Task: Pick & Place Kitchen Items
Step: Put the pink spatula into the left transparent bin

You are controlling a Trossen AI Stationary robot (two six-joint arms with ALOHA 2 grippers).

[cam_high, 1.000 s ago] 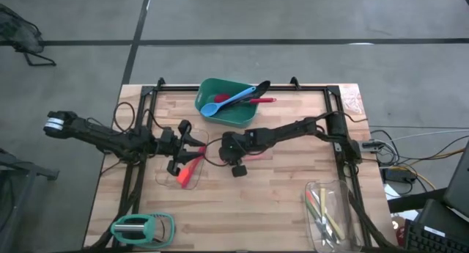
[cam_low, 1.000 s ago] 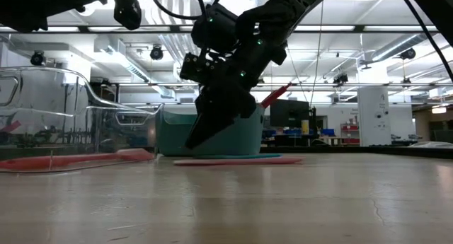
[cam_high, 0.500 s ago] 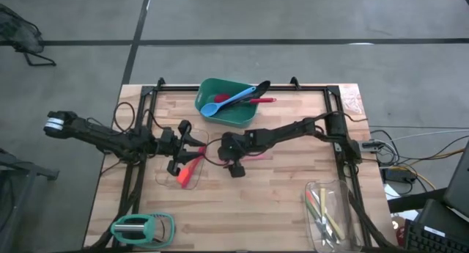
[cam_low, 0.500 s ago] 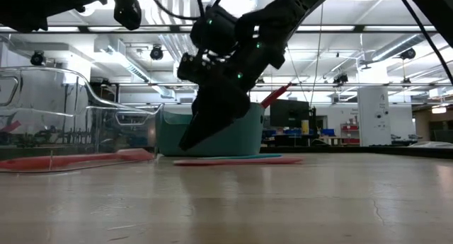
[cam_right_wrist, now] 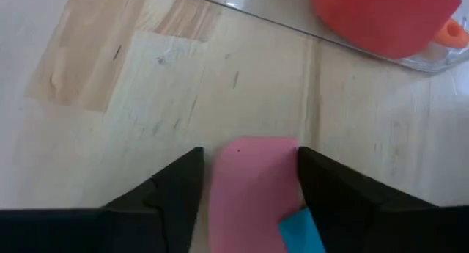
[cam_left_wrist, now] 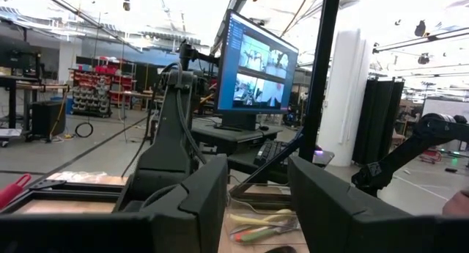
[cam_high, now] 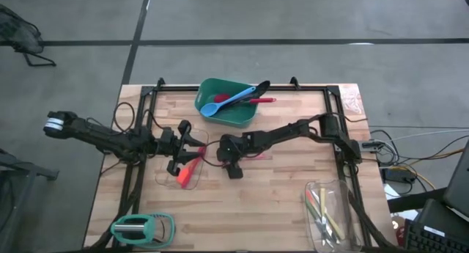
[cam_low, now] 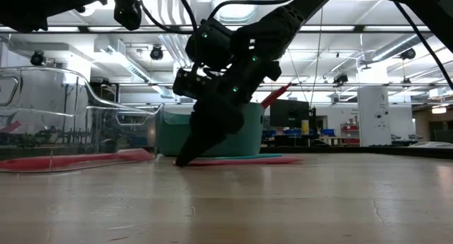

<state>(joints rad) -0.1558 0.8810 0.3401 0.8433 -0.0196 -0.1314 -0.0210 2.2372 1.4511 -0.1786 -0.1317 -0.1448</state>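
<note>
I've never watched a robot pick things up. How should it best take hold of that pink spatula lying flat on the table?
Probably from straight above. The pink spatula lies flat on the wooden table, so only its thin edges offer grip. The right gripper already straddles the blade, one finger at each side. Closing across that narrow width looks sensible.

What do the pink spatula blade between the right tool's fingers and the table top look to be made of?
Pink spatula: probably silicone or soft plastic; flat, matte, evenly coloured, with no glare. Table top: wood, butcher-block style; visible grain and joined strips, light satin finish. The right tool straddles the blade.
</note>
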